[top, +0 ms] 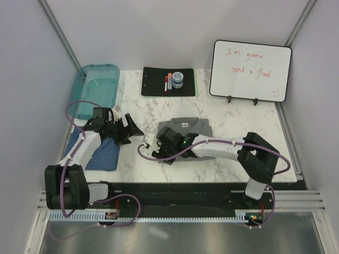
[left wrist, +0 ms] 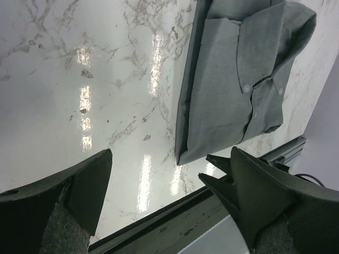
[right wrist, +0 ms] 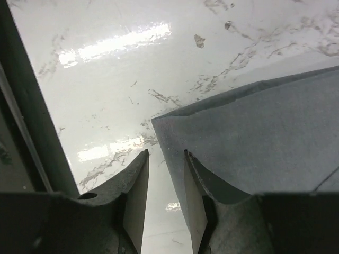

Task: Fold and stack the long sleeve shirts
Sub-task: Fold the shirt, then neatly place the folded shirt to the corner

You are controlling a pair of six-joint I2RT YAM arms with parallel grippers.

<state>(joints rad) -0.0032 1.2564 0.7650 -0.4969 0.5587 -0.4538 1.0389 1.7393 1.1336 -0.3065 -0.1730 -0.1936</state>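
right gripper [right wrist: 166,154], jaws nearly together at the folded grey shirt's [top: 186,127] near-left corner; whether it pinches cloth is unclear. left gripper [left wrist: 160,159] gapes empty. the grey shirt lies mid-table, the blue shirt [top: 104,154] well apart at the left edge, so stacking seems left to do.

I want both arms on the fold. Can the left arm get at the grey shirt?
Probably yes: only bare marble tabletop lies between the open left hand and the grey shirt, though the right hand crowds its near corner.
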